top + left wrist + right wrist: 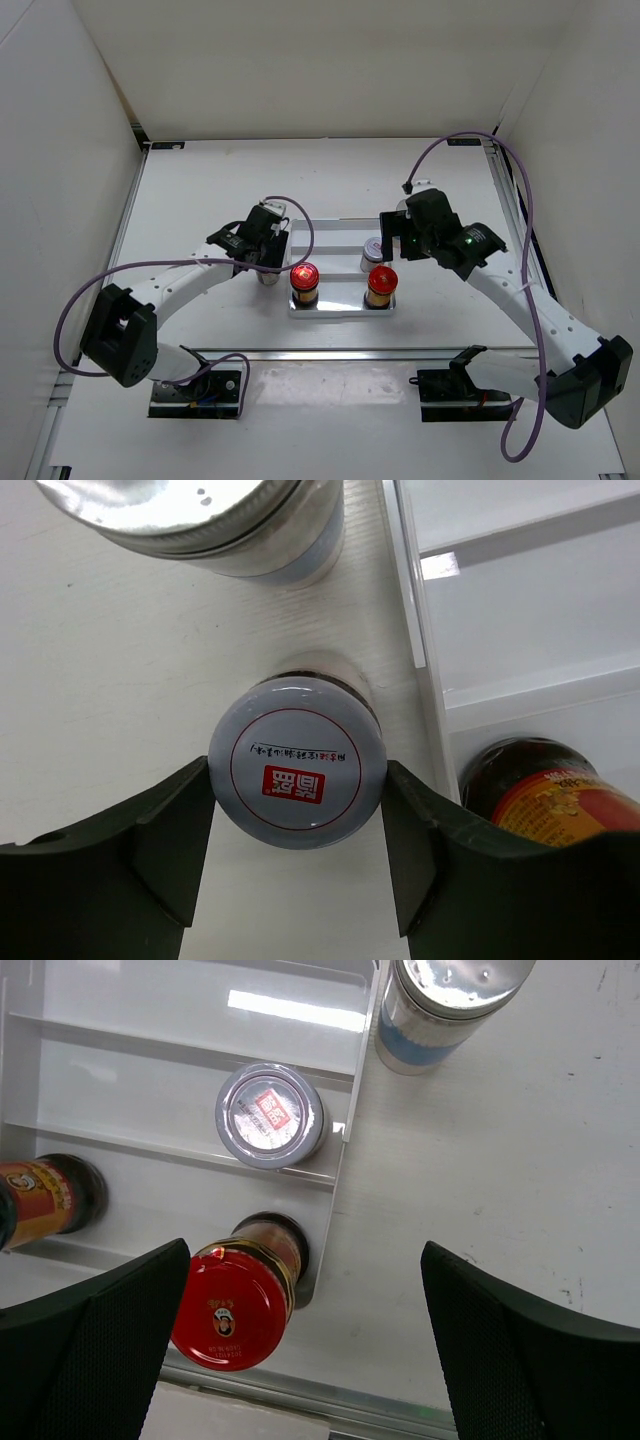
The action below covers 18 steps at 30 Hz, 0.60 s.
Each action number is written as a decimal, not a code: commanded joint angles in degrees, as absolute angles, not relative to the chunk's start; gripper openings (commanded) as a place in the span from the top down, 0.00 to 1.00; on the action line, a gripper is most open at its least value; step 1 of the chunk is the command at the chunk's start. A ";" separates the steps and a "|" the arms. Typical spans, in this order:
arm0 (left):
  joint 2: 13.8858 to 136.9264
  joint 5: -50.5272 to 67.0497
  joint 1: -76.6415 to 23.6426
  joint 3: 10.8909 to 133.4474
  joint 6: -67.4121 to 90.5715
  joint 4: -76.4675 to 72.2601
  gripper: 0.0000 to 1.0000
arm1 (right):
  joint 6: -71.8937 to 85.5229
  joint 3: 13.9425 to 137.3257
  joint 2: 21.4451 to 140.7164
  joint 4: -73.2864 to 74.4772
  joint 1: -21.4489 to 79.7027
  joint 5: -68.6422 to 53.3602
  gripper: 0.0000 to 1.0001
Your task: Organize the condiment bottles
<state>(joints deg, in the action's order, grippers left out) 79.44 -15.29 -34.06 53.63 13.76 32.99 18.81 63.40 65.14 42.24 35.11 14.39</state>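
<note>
My left gripper is shut on a short silver-capped bottle that stands on the table just left of the white tray; both fingers press the sides of its cap. A taller silver-capped shaker stands just beyond it. Both red-capped bottles stand in the tray's near compartments, and a second short silver-capped bottle stands in a middle one. My right gripper hangs open over the tray's right edge, beside the right red cap. Another tall shaker stands outside the tray.
The divided tray lies mid-table between both arms. A metal rail runs along the table's near edge in front of it. White walls enclose the table on the left, back and right.
</note>
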 commanded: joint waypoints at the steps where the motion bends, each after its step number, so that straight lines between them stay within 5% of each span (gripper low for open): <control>1: 79.63 -13.18 -34.01 55.72 13.01 32.78 0.33 | 17.14 62.85 63.11 41.57 35.33 16.61 0.01; 10: 75.50 -19.06 -34.01 56.25 13.01 32.78 0.88 | 17.66 62.32 63.11 42.10 35.33 16.61 0.01; 18: 69.17 -19.26 -34.01 58.87 14.67 32.78 0.89 | 17.67 62.31 62.05 42.10 35.33 16.61 0.01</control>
<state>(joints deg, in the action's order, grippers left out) 73.91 -18.04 -34.06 54.06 13.50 35.35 17.93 62.74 63.88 42.28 35.11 15.70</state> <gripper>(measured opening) 0.729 0.993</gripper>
